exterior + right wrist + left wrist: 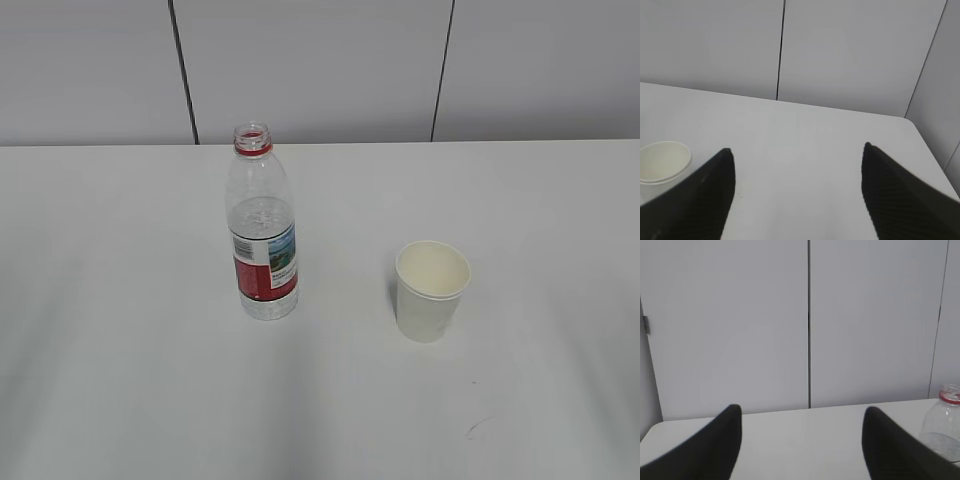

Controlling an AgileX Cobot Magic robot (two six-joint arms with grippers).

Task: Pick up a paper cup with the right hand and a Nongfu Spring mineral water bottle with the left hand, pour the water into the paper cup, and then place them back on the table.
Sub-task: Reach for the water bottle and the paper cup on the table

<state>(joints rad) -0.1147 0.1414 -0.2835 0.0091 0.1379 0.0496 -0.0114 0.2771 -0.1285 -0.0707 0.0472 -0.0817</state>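
Observation:
The Nongfu Spring mineral water bottle [264, 228] stands upright and uncapped on the white table [120, 300], left of centre; its top also shows at the right edge of the left wrist view [945, 425]. The paper cup [431, 289] stands upright to the bottle's right, and shows at the left edge of the right wrist view [662, 161]. Neither arm shows in the exterior view. My left gripper [802, 417] is open and empty, with the bottle beyond its right finger. My right gripper [797, 157] is open and empty, with the cup beyond its left finger.
A grey panelled wall [320, 70] stands behind the table's far edge. A small dark mark [478, 428] lies on the table near the front right. The table's rounded right corner shows in the right wrist view [912, 125].

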